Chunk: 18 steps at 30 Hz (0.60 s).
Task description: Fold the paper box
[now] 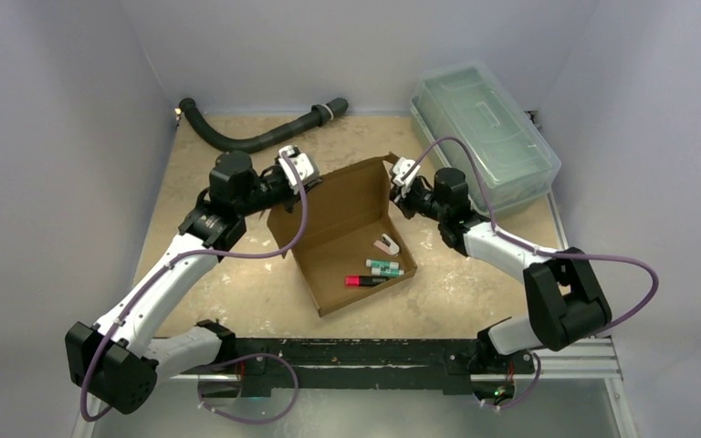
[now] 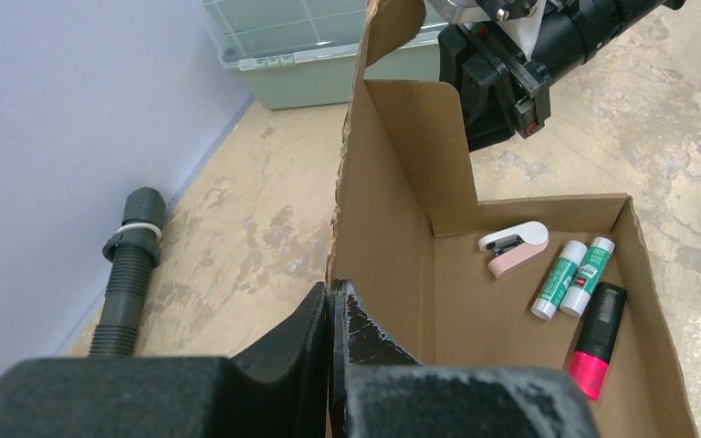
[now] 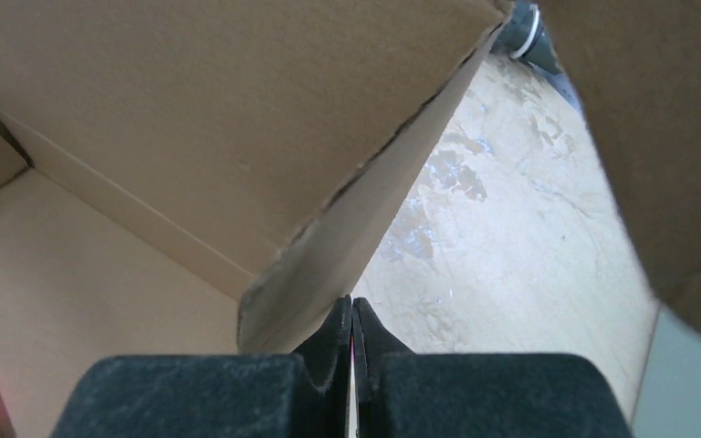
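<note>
Table (image 1: 265,310): open strip between the arm bases and the box's low front edge.
Paper box (image 1: 347,246): mid-table, open, back wall upright.
Left gripper (image 2: 330,299): fingers closed, tips at the wall's ragged left edge; grip unclear.
Right gripper (image 3: 352,315): fingers closed, just beside the right flap's edge.
Far: hose (image 1: 251,141), plastic bin (image 1: 484,137).

No text legible in any view. Two green-labelled sticks (image 2: 559,278) in the box (image 2: 475,310) carry print, possibly a brand, too small to read.

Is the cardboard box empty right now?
No, a stapler, two glue sticks and a pink marker lie on the floor of the box.
</note>
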### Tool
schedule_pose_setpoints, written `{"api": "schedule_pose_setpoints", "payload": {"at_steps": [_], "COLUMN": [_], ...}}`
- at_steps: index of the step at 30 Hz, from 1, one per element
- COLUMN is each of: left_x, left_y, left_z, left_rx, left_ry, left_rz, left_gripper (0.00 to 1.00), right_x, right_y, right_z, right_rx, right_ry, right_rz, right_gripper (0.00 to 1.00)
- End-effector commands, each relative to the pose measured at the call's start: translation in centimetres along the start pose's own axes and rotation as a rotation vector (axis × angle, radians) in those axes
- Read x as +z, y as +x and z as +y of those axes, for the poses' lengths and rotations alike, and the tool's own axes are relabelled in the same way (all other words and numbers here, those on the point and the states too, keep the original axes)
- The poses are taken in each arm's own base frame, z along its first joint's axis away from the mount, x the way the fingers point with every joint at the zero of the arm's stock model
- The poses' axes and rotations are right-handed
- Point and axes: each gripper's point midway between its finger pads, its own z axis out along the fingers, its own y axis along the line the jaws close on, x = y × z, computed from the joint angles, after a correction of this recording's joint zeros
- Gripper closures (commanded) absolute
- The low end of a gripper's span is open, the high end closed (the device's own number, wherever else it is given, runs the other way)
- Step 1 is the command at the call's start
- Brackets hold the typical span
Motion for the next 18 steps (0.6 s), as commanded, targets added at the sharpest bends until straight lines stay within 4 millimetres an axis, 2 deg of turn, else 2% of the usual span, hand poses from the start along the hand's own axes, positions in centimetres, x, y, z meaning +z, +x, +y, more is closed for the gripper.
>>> {"api": "schedule_pose_setpoints", "payload": {"at_steps": [1, 6, 8, 10, 12, 16, 18], "left_x": [0.1, 0.0, 0.0, -0.1, -0.1, 0.3, 0.5], "left_y": [-1.5, -1.3, -1.3, -1.3, -1.3, -1.7, -2.0], "left_z": [-0.5, -0.5, -0.5, -0.4, -0.4, -0.3, -0.2], "left_rx": [0.054, 0.071, 0.082, 0.098, 0.108, 0.124, 0.135], "left_ry": [0.040, 0.037, 0.033, 0.031, 0.032, 0.047, 0.058], "left_rz": [-0.080, -0.075, -0.075, -0.075, -0.077, -0.084, -0.089], "left_gripper": [1.00, 1.00, 1.00, 1.00, 1.00, 1.00, 1.00], "right_x": [-0.3, -1.2, -1.9, -3.3, -5.0, -8.5, -10.2], "right_y": [-1.0, 0.0, -0.7, -0.9, -1.5, -2.9, -4.6], "right_z": [-0.2, 0.0, -0.8, -1.8, -2.9, -3.7, -4.3], "right_rx": [-0.116, -0.195, -0.197, -0.188, -0.207, -0.312, -0.336], "right_ry": [-0.019, -0.067, -0.069, -0.073, -0.087, -0.120, -0.093], "right_rz": [-0.003, 0.035, 0.027, 0.038, 0.042, 0.064, 0.040], "right_gripper": [1.00, 1.00, 1.00, 0.95, 0.84, 0.61, 0.42]}}
